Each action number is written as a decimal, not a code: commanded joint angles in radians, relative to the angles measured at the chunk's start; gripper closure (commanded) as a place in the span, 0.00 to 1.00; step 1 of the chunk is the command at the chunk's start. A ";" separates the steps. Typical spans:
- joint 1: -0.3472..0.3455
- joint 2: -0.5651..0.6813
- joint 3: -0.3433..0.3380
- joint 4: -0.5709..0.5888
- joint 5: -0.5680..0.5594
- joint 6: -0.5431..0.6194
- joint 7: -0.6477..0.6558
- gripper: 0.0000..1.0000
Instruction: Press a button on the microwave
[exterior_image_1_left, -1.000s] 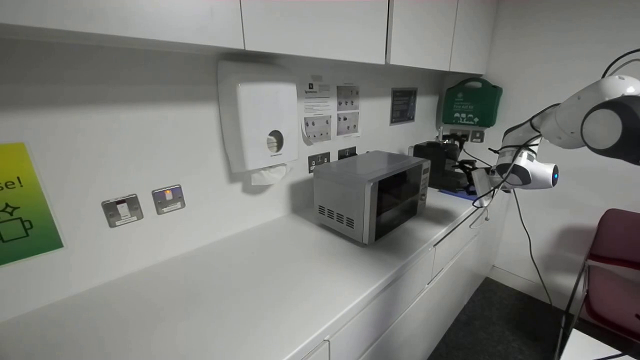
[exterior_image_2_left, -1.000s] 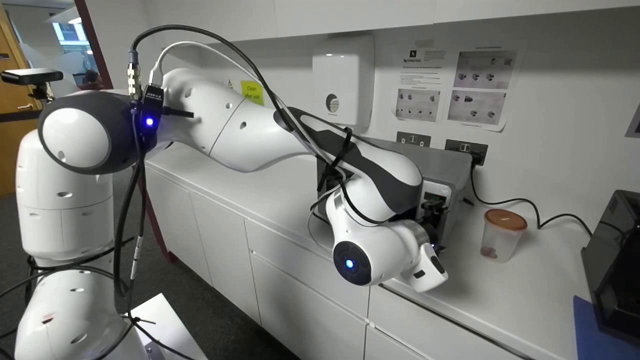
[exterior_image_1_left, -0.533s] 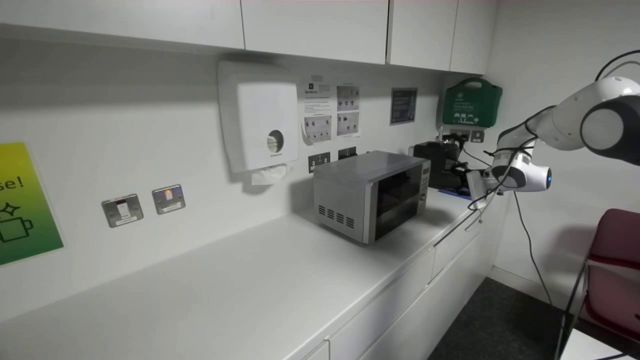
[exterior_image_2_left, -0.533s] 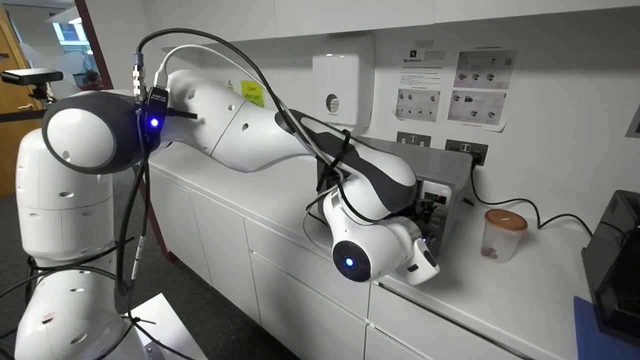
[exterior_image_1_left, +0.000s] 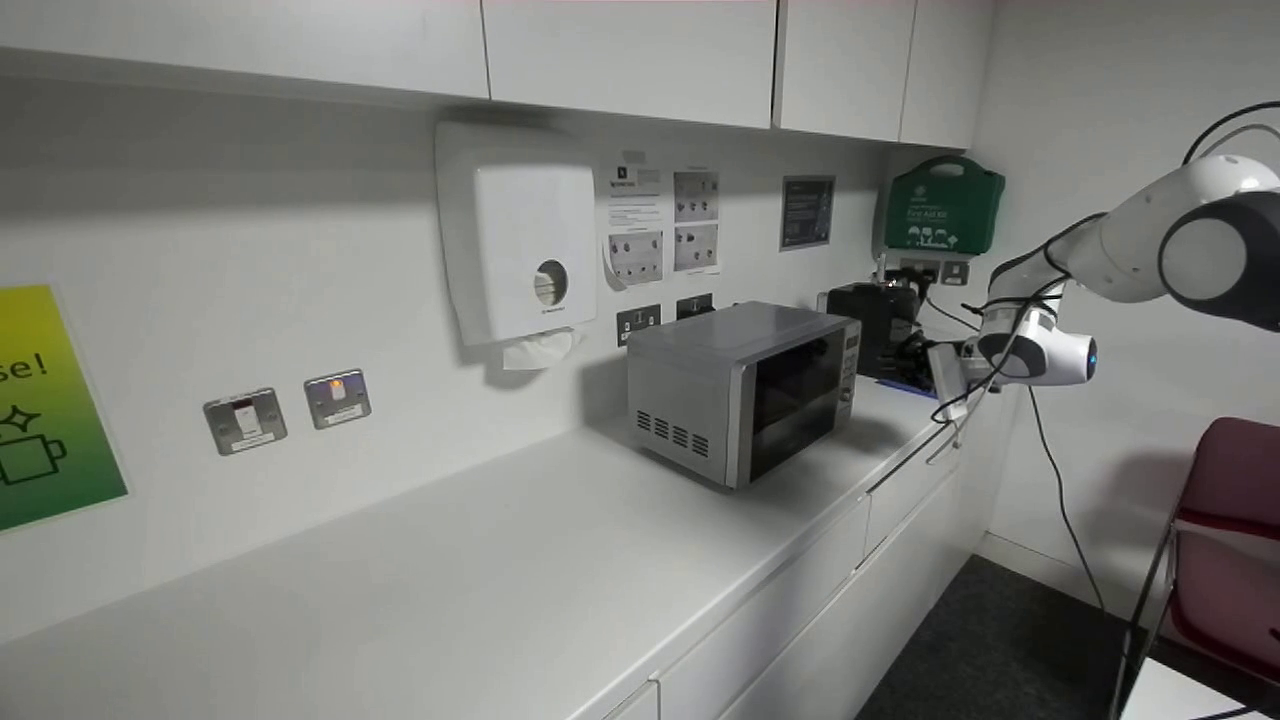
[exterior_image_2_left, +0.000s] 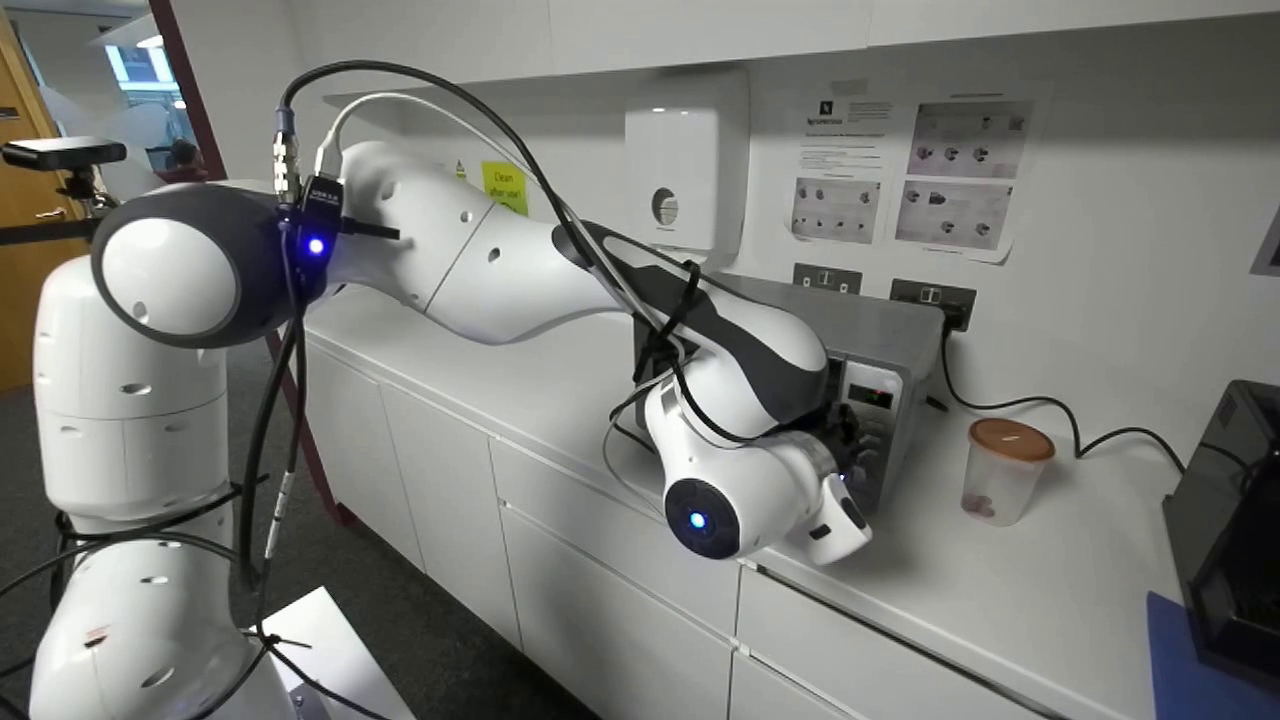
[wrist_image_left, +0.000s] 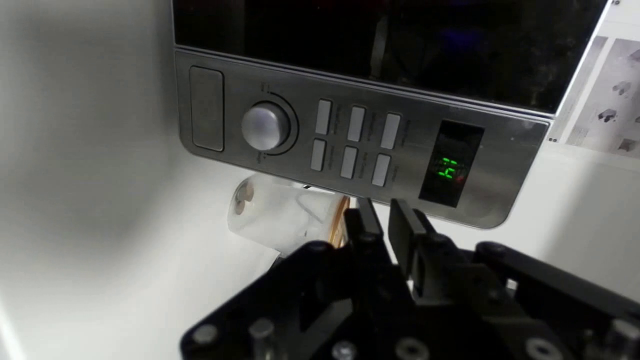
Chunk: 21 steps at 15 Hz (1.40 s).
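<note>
The microwave (exterior_image_1_left: 700, 375) is a grey-silver box with a dark glass front, standing on the counter. Its control panel fills the wrist view's upper part, turned sideways, with several pale oblong buttons (wrist_image_left: 356, 124), a round silver dial (wrist_image_left: 265, 126) and a display (wrist_image_left: 451, 164) with green digits. Below the panel's edge in the wrist view, my black gripper (wrist_image_left: 382, 204) points at the panel; a narrow gap parts its two fingers, and nothing is between them. No button is covered by the fingertips there. In an exterior view the gripper (exterior_image_2_left: 842, 432) is partly hidden behind the wrist.
A clear tub with an orange-brown lid (exterior_image_2_left: 1010, 440) stands beside the microwave. Further along are a black appliance (exterior_image_2_left: 1240, 520) and a blue sheet (exterior_image_2_left: 1175, 660). A white paper dispenser (exterior_image_1_left: 530, 240) hangs on the wall. The counter's front edge (exterior_image_1_left: 760, 570) runs below the arm.
The arm's wrist has shifted a little sideways, leftward in both exterior views, and slightly back from the tub. More of the microwave's panel and display shows beside the gripper.
</note>
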 joint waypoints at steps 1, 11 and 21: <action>-0.011 0.001 0.011 0.006 0.004 -0.007 0.013 1.00; -0.005 0.003 0.019 0.002 0.010 0.000 0.005 1.00; -0.001 -0.001 0.029 0.001 0.015 0.002 -0.003 1.00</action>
